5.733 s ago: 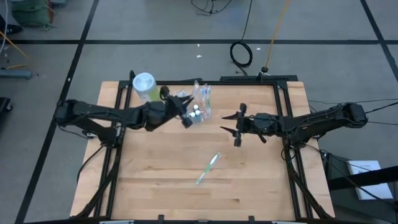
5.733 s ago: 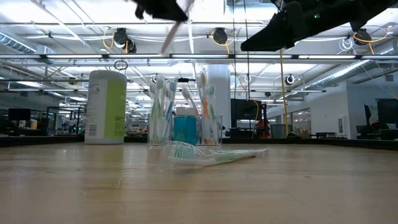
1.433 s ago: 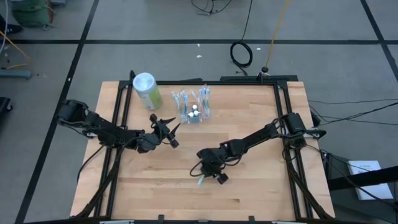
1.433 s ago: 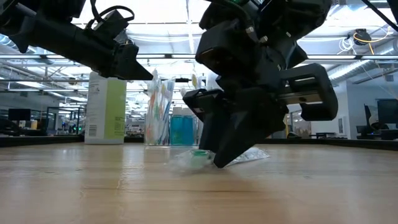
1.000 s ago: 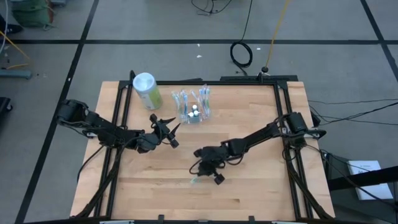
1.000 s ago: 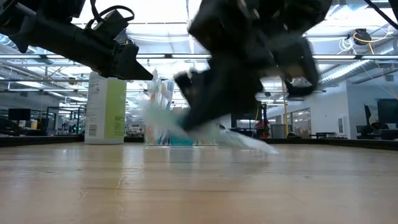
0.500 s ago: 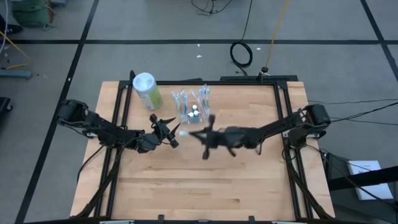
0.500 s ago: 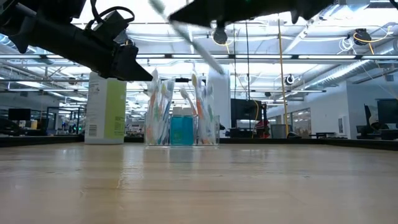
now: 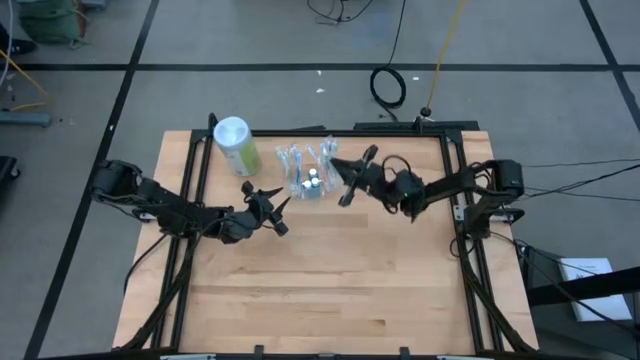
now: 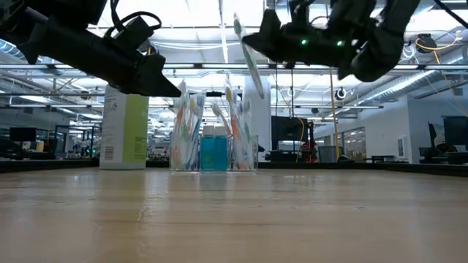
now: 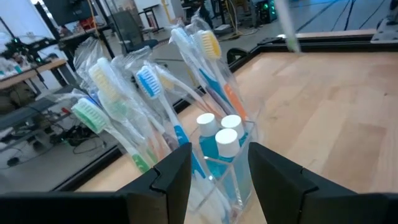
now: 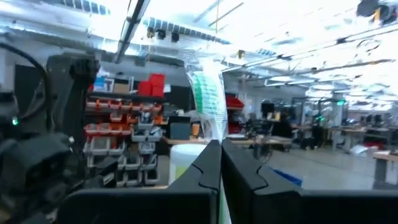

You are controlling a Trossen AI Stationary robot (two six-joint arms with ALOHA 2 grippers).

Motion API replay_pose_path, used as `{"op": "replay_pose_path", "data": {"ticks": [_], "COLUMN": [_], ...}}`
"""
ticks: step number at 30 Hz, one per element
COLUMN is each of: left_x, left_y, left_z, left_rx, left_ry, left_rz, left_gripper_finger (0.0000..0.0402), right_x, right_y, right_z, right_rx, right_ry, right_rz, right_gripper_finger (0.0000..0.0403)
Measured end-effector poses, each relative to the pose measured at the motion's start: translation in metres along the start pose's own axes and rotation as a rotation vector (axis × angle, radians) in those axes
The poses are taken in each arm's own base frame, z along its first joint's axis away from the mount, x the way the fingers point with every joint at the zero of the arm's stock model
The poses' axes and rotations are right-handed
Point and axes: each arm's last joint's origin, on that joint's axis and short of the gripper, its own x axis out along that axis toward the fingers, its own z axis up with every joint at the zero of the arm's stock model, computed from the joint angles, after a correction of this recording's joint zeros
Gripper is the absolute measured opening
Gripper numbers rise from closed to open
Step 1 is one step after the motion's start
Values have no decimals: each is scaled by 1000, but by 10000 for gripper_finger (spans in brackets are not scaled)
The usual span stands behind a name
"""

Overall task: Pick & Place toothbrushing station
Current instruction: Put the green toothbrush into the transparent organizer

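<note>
Wood tabletop (image 9: 330, 270) fills mid frame of the high view, grey floor w/ dark tape lines around it; low view looks across it into a bright workshop.

R gripper (image 9: 345, 175) sits up top, centre-right, just beside the toothbrushing station (image 9: 308, 172) on its right side. Fingers pressed together, pinching a wrapped green toothbrush (image 12: 210, 102); in the right wrist view the brush head stands up between the two dark fingers (image 12: 202, 177). Low view: same brush (image 10: 247, 55) hangs tilted above the holder, R gripper (image 10: 257, 38) upper centre-right, well off the table.

L gripper (image 9: 272, 212) is left of centre in the high view, below and left of the station, near it but apart, fingers spread, nothing in them. Left wrist view: its two dark fingers (image 11: 174, 177) frame the clear holder (image 11: 214, 155), w/ blue, green, white and orange brushes fanned out and white-capped blue tubes inside.

Station stands upright near the table's far edge, upper centre. Green canister (image 9: 234, 145) w/ white lid stands to its left, apart from it.
</note>
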Motion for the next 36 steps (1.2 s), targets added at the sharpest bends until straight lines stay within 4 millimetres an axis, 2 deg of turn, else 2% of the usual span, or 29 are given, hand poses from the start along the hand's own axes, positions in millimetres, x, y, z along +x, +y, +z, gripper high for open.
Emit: {"op": "replay_pose_path", "data": {"ticks": [7,12,25,36], "left_x": [8,11,12,12], "left_y": [5,7,7,7], "left_z": [-1,-1,-1,-1], "left_rx": [-54,-80,-80,-77], "left_ry": [17,26,28,30], "left_rz": [-31,-64,-80,-80], "left_gripper_finger": [161,161,161,161], "right_x": [12,23,29,9], "right_y": [-26,-34,-37,-22], "right_z": [-26,-40,-79,-80], "right_rx": [59,43,22,-11], "right_ry": [53,77,159,167], "right_rz": [-13,-43,-57,-271], "right_gripper_finger": [0,0,0,0]}}
